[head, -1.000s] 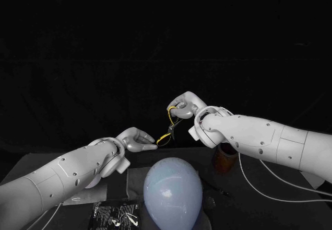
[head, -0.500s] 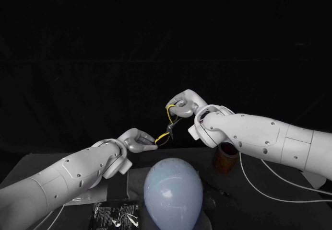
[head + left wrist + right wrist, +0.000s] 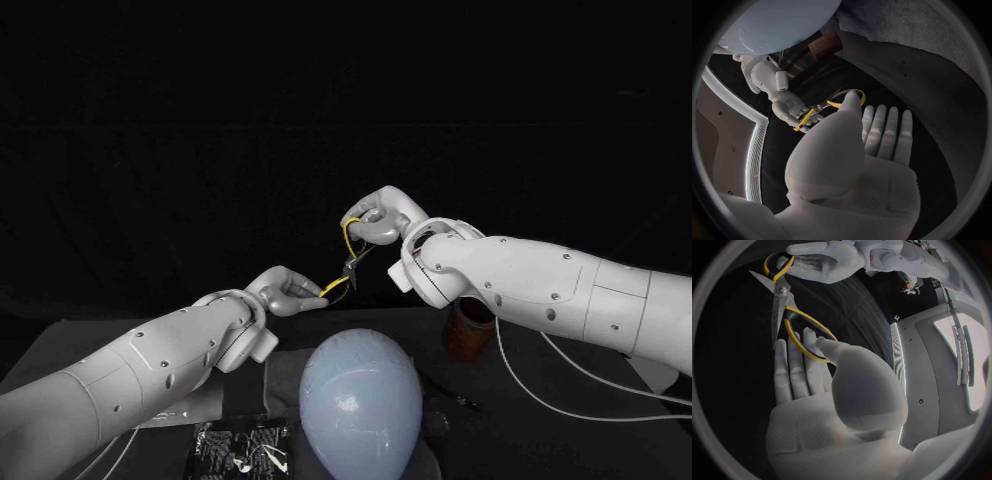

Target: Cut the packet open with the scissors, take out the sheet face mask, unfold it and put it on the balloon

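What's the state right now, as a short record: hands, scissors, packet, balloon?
left hand: part open around one end of the scissors, not yet gripping it
right hand: holds the other end
scissors: in the air, beyond the balloon
packet: on the table beside the balloon, in neither hand
balloon: bare

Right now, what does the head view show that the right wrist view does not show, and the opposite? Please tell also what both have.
The head view adds the pale balloon near the bottom edge and the dark packet beside it. The right wrist view adds a close look at the pivot screw and a grey blade, with the right robot hand and its thumb at a yellow loop. Both have the scissors held in the air by the right robot hand, with the left robot hand still part open at the other yellow handle.
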`<state>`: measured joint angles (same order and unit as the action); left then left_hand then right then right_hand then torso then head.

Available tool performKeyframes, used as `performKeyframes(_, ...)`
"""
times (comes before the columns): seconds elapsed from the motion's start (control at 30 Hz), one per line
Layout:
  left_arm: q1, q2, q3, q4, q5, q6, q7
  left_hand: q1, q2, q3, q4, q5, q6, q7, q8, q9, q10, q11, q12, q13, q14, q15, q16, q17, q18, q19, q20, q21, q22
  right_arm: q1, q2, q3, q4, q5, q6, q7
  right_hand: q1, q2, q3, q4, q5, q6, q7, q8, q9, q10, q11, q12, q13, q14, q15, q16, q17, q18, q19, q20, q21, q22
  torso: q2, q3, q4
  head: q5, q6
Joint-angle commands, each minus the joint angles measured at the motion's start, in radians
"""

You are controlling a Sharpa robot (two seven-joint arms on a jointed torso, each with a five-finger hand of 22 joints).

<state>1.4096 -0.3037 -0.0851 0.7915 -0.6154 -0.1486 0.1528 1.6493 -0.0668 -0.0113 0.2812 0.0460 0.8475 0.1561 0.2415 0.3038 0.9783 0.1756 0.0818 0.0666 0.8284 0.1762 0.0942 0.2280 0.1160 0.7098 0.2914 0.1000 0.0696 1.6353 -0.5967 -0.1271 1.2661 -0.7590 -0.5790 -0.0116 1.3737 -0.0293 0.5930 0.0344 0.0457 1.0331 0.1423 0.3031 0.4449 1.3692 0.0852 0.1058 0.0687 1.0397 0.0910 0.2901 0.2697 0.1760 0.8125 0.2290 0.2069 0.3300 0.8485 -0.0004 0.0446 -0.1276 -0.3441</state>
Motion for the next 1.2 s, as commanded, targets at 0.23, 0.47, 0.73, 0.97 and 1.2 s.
performKeyframes(0.23, 0.001, 0.004, 0.001, 0.004, 0.031, 0.015, 0.034, 0.087, 0.072, 0.110, 0.005, 0.003, 0.082, -0.024, 0.012, -0.008, 0.077, -0.002, 0.009, -0.003, 0.033, -0.009, 0.014, 0.003, 0.022, 0.003, -0.001, 0.002, -0.001, 0.002, 0.002, 0.001, 0.002, -0.001, 0.002, 0.007, -0.003, 0.006, 0.002, -0.008, 0.003, 0.005, -0.002, 0.007, 0.007, 0.002, -0.002, 0.004, 0.002, 0.007, 0.000, 0.003, 0.002, 0.007, 0.004, -0.002, 0.007, 0.002, 0.000, 0.0006, -0.0012, 0.000, -0.007)
performKeyframes(0.47, 0.001, 0.005, 0.002, 0.002, 0.063, -0.001, 0.048, 0.098, 0.051, 0.293, 0.006, 0.002, 0.110, -0.019, 0.006, -0.014, 0.121, -0.007, -0.016, -0.004, 0.052, -0.014, 0.014, 0.001, 0.034, 0.013, -0.001, 0.004, 0.000, 0.003, -0.001, 0.001, 0.005, -0.003, 0.010, 0.001, -0.003, 0.006, 0.002, -0.008, 0.003, 0.005, -0.002, 0.007, 0.007, 0.002, -0.002, 0.004, 0.002, 0.007, 0.000, 0.003, 0.002, 0.007, 0.004, -0.002, 0.007, 0.002, 0.000, 0.0007, -0.0012, 0.000, -0.006)
performKeyframes(0.73, 0.001, -0.002, 0.005, 0.007, 0.109, -0.036, 0.073, -0.001, -0.043, 0.588, -0.032, 0.001, 0.150, -0.023, 0.042, 0.027, 0.180, -0.023, -0.018, -0.003, 0.086, -0.026, 0.013, -0.002, 0.035, 0.021, 0.000, 0.011, 0.002, 0.003, 0.002, -0.001, -0.014, -0.019, 0.050, -0.026, -0.005, 0.006, 0.003, -0.009, 0.003, 0.005, -0.002, 0.007, 0.007, 0.002, -0.002, 0.004, 0.001, 0.006, 0.000, 0.003, 0.002, 0.007, 0.004, -0.002, 0.007, 0.003, 0.000, 0.0007, -0.0008, -0.002, -0.006)
performKeyframes(0.97, 0.002, -0.018, 0.010, 0.020, 0.163, -0.085, 0.094, -0.100, -0.079, 0.686, -0.095, 0.002, 0.143, -0.004, 0.071, 0.074, 0.132, -0.009, -0.019, -0.004, 0.045, -0.011, -0.017, -0.013, 0.015, 0.006, 0.000, 0.011, 0.001, -0.009, 0.016, -0.012, -0.048, -0.046, 0.073, -0.037, -0.009, 0.007, 0.006, -0.010, 0.003, 0.004, -0.001, 0.007, 0.008, 0.001, -0.002, 0.003, 0.001, 0.005, 0.001, 0.001, 0.002, 0.006, 0.000, -0.002, 0.007, 0.004, 0.000, 0.0014, 0.0007, -0.003, -0.008)
performKeyframes(1.2, 0.009, -0.030, 0.014, 0.041, 0.189, -0.119, 0.105, -0.144, -0.086, 0.704, -0.128, 0.002, 0.138, 0.012, 0.093, 0.103, 0.096, -0.003, -0.019, -0.003, 0.012, -0.003, -0.028, -0.018, -0.003, -0.062, 0.000, -0.006, -0.007, -0.032, 0.036, -0.028, -0.082, -0.067, 0.083, -0.040, -0.011, 0.007, 0.007, -0.011, 0.003, 0.003, -0.001, 0.007, 0.009, 0.000, -0.001, 0.002, 0.001, 0.005, 0.001, 0.000, 0.002, 0.006, -0.002, -0.002, 0.007, 0.004, -0.001, 0.0011, -0.0009, -0.001, -0.012)
